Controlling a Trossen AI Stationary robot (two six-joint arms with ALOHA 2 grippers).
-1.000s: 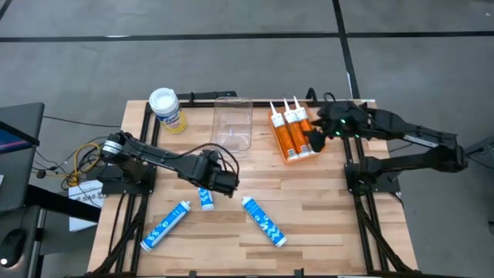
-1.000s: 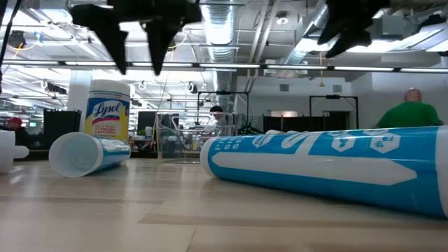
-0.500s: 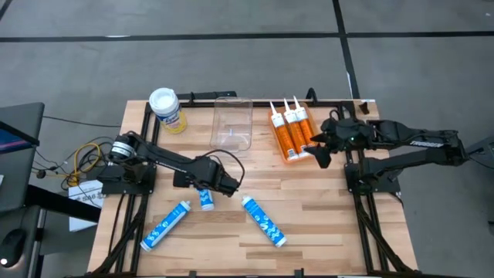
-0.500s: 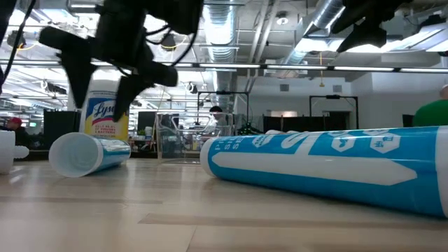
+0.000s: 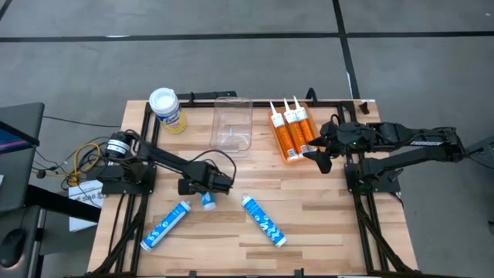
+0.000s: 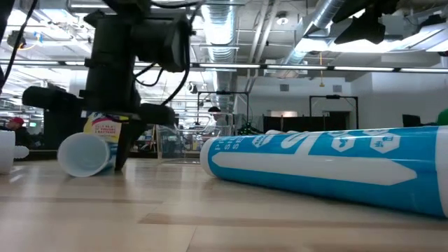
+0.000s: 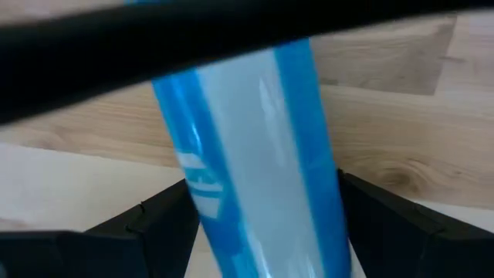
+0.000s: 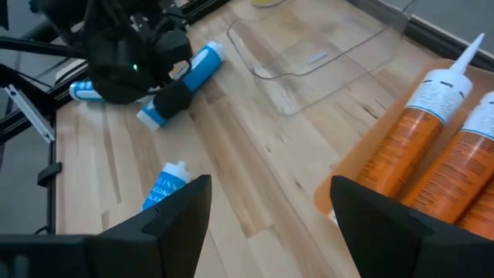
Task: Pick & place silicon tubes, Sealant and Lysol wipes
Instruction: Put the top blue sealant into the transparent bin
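Three blue tubes lie on table; my left gripper (image 5: 207, 193) down over one blue tube (image 5: 208, 201), fingers spread either side, nothing held yet. Centre, close squarely. Right gripper (image 5: 315, 152) open beside orange sealant tubes (image 5: 290, 131).

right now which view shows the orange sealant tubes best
The high view: all three orange sealant tubes lie side by side, whole, nozzles toward the far edge, beside the clear bin with the right gripper next to them. The right wrist view shows them close but cropped. The low and left wrist views miss them.
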